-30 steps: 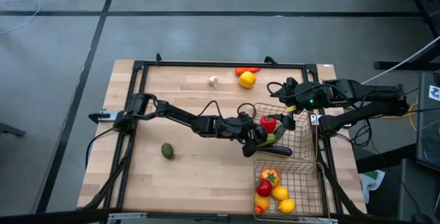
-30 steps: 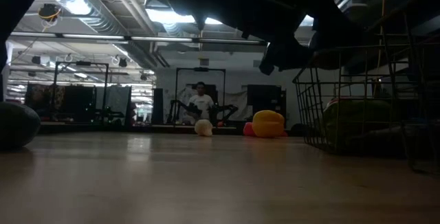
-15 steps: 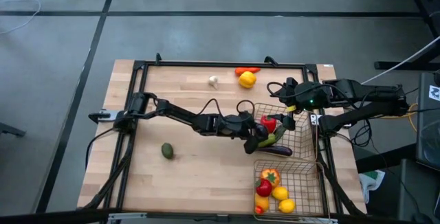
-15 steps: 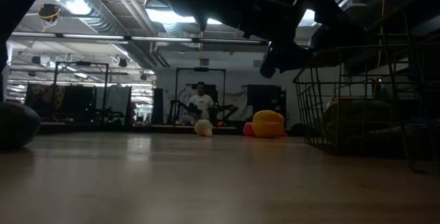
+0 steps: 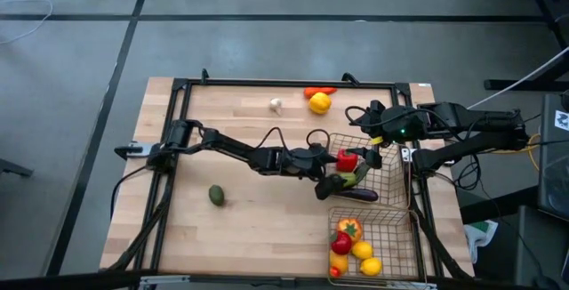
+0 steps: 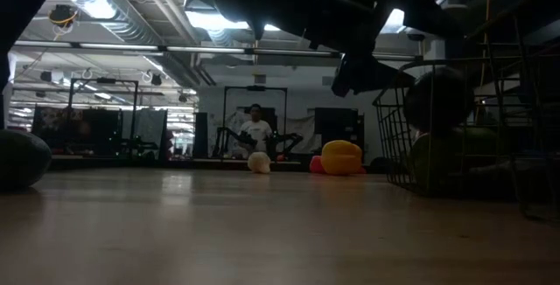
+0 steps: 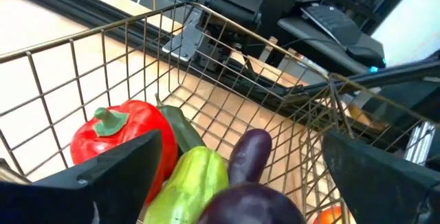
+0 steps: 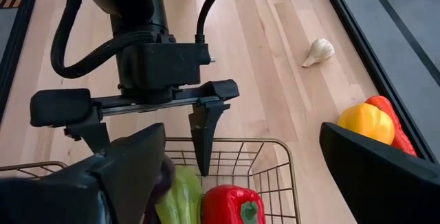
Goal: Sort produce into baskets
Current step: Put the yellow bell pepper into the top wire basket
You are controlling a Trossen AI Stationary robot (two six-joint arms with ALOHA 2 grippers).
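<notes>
My left gripper (image 5: 333,179) hangs open over the near-left part of the far basket (image 5: 391,161). A dark purple piece (image 7: 261,207) shows between its spread fingers with a gap on each side. In the low view a dark round piece (image 6: 437,97) shows inside that basket's outline. The basket holds a red pepper (image 5: 347,159), a green pepper (image 7: 196,179) and an eggplant (image 5: 360,196). My right gripper (image 5: 375,154) is open and empty over the same basket, and its wrist view shows my left gripper (image 8: 151,159) open. The near basket (image 5: 404,237) holds several red, orange and yellow pieces.
On the bare wood lie a green avocado (image 5: 216,195) at the near left, a white garlic (image 5: 276,105), a yellow pepper (image 5: 319,102) and an orange-red piece (image 5: 320,91) at the far edge. A black frame (image 5: 178,148) rims the table. A person (image 6: 255,128) stands far behind.
In the low view a dark round piece has come into sight inside the far basket's outline, where none showed before. Both arms have stayed nearly where they were.
</notes>
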